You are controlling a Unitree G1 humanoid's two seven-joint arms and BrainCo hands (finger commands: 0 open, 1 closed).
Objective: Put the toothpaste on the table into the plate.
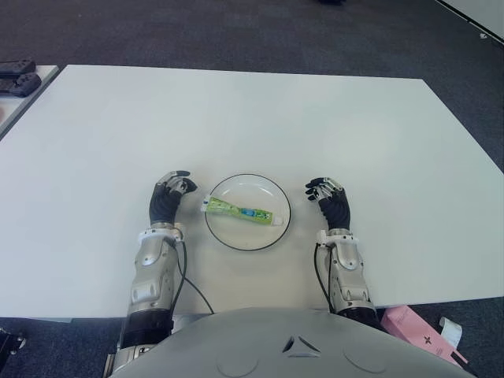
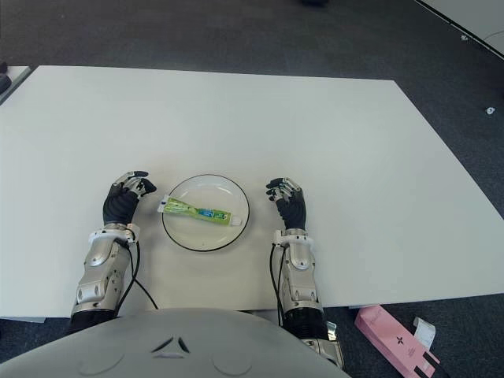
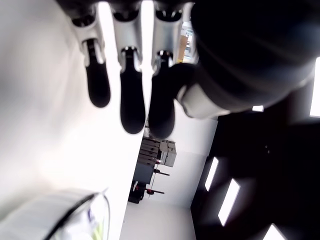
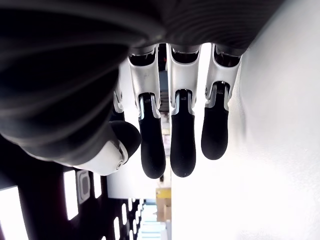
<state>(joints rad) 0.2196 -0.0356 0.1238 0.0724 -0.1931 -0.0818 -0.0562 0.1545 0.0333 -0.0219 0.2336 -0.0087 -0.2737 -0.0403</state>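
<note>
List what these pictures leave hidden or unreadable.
- Toothpaste label: too small to read in both eye views.
- Plate: left wrist view's edge cuts most off.
- Pink box on the floor: cut by the frame edge, table edge beside it.
- Right wrist view: the plate is out of frame.

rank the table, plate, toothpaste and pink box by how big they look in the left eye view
1. table
2. plate
3. Toothpaste and pink box look close in size; the box is partly cut off and at another depth, so unranked.
</note>
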